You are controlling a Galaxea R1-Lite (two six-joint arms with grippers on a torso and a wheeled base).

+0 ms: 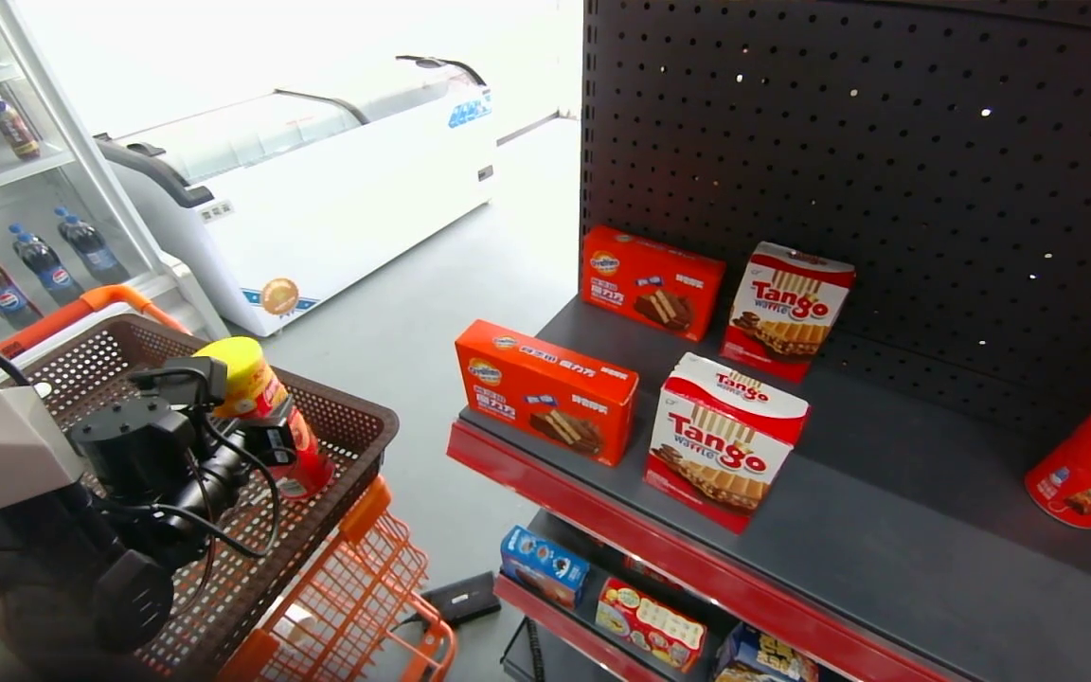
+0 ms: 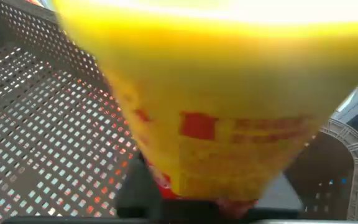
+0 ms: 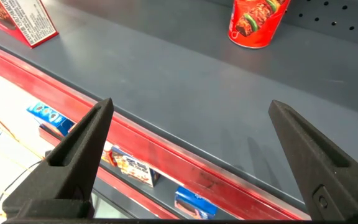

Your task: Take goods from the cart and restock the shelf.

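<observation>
A red canister with a yellow lid (image 1: 259, 403) stands tilted over the brown cart basket (image 1: 361, 421), and my left gripper (image 1: 278, 443) is closing on its middle. In the left wrist view the canister (image 2: 210, 106) looms very close, with the basket's mesh (image 2: 36, 137) behind it. My right gripper (image 3: 189, 107) hangs open with nothing between its fingers, above the front of the dark shelf (image 3: 185, 81). Another red canister (image 3: 253, 22) stands on the shelf (image 1: 886, 530) at the far right (image 1: 1090, 455).
Two orange biscuit boxes (image 1: 545, 388) (image 1: 652, 281) and two red-and-white wafer boxes (image 1: 725, 440) (image 1: 785, 308) stand on the shelf's left half. Lower shelves (image 1: 640, 620) hold small packs. A white chest freezer (image 1: 318, 189) and a drinks fridge (image 1: 6, 189) stand behind the cart.
</observation>
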